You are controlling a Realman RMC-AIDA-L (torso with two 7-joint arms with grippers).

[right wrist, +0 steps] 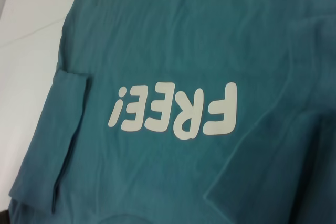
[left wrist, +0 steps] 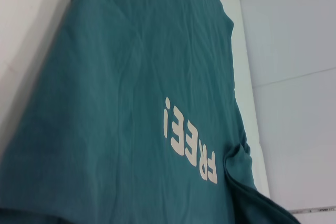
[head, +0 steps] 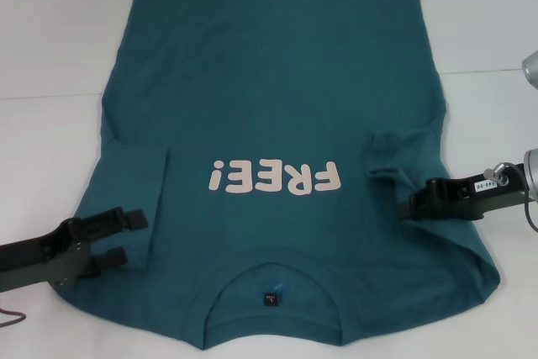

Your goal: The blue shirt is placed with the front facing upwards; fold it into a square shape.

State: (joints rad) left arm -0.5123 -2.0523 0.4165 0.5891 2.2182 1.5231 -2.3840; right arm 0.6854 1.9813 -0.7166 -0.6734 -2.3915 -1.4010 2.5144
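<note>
The blue shirt (head: 277,98) lies front up on the white tabletop (head: 50,31), collar nearest the robot. Only the left sleeve looks tucked in; the big folds are left. At 8 o'clock the left end effector (head: 126,237) is wide open, holding nothing. At 3 o'clock the right end effector (head: 412,206) rests on the sleeve; I cannot tell its grip. The pale print (head: 275,176) reads "FREE!".

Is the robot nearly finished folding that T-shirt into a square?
Not nearly. Done: the left sleeve of the blue shirt lies folded inward over the body. In hand: the left gripper, open, sits at its shoulder edge; the right gripper is over the other sleeve. Left: the long body remains unfolded.
</note>
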